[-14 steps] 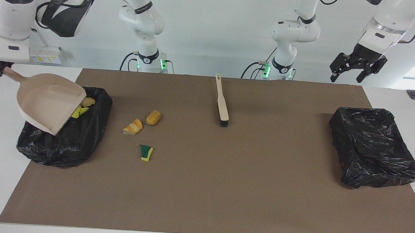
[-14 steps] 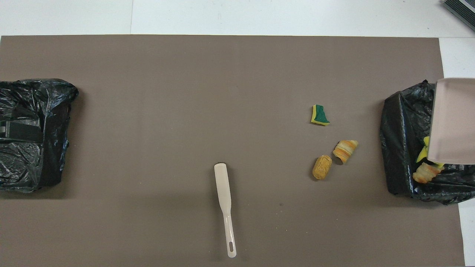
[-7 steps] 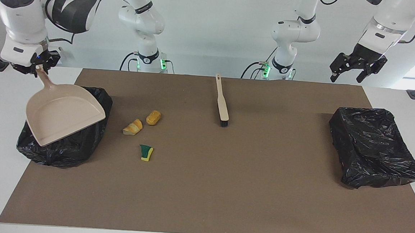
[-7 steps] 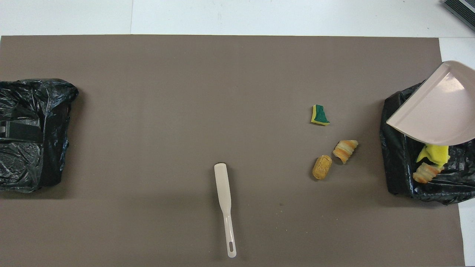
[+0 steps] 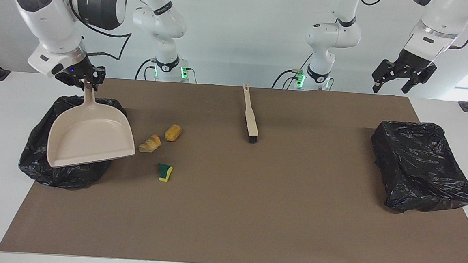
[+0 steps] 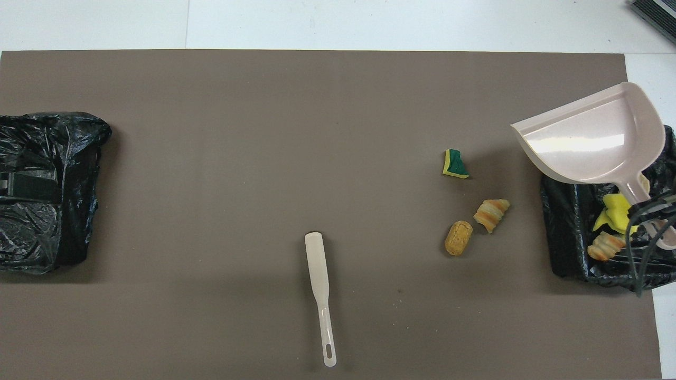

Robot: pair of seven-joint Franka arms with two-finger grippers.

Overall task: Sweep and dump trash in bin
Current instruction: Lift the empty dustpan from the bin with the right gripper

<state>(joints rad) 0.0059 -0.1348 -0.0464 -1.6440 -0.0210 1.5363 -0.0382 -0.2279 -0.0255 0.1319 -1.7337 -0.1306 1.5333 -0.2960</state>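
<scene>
Holding the beige plastic dustpan (image 5: 89, 141) by its handle, my right gripper (image 5: 83, 79) hangs over the black bag-lined bin (image 5: 37, 164) at the right arm's end of the tabletop (image 5: 228, 228), its fingers clamped on the middle of the handle. The pan looks empty and roughly level, its lip jutting past the bin's rim toward the loose scraps. My worry is that setting it down carelessly could let the lip land on the striped orange-and-tan foam chunk (image 5: 150, 143) or shove it aside, and the pan could twist. Some trash already lies in the bin: a yellow sponge piece (image 6: 615, 219) and a striped orange chunk (image 6: 602, 247). Three scraps remain on the brown mat: that striped chunk, an orange-brown foam lump (image 5: 173, 132) beside it, and a green-and-yellow sponge scrap (image 5: 165, 172) farther from the robots. The beige long-handled brush (image 5: 250, 115) lies untouched mid-mat. My left gripper (image 5: 401, 80) waits with fingers spread wide, empty, raised above the second black bin (image 5: 421, 165).
</scene>
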